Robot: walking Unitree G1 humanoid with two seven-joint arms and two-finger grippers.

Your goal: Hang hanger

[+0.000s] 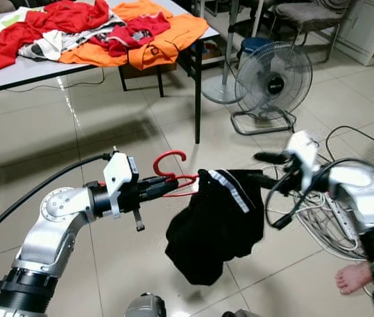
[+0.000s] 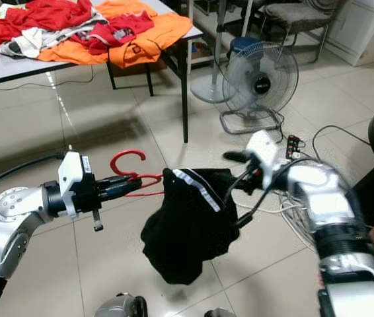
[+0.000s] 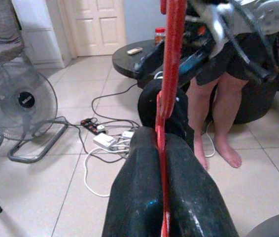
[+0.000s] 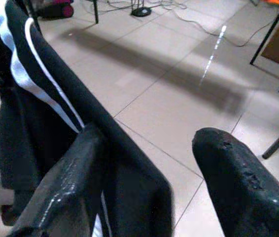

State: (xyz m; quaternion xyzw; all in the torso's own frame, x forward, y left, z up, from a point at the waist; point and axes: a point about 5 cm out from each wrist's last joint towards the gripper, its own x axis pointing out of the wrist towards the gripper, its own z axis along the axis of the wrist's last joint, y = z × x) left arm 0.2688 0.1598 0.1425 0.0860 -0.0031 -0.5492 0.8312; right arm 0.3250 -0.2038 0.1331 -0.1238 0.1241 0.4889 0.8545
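Observation:
A red hanger (image 1: 171,160) is held out in front of me over the tiled floor, hook upward. My left gripper (image 1: 174,185) is shut on the hanger's neck just below the hook; in the left wrist view the two black fingers (image 3: 139,197) press the red bar (image 3: 171,59) between them. A black garment (image 1: 217,224) with a white stripe hangs off the hanger's far end. My right gripper (image 1: 266,168) is at the garment's right shoulder and stands open, with the striped fabric (image 4: 36,64) lying against one finger (image 4: 75,182).
A table (image 1: 15,76) at the back left carries a heap of red and orange clothes (image 1: 101,30). A floor fan (image 1: 273,82) stands behind the garment. Cables and a power strip (image 1: 329,218) lie at right. A person's bare foot (image 1: 355,277) is at the lower right.

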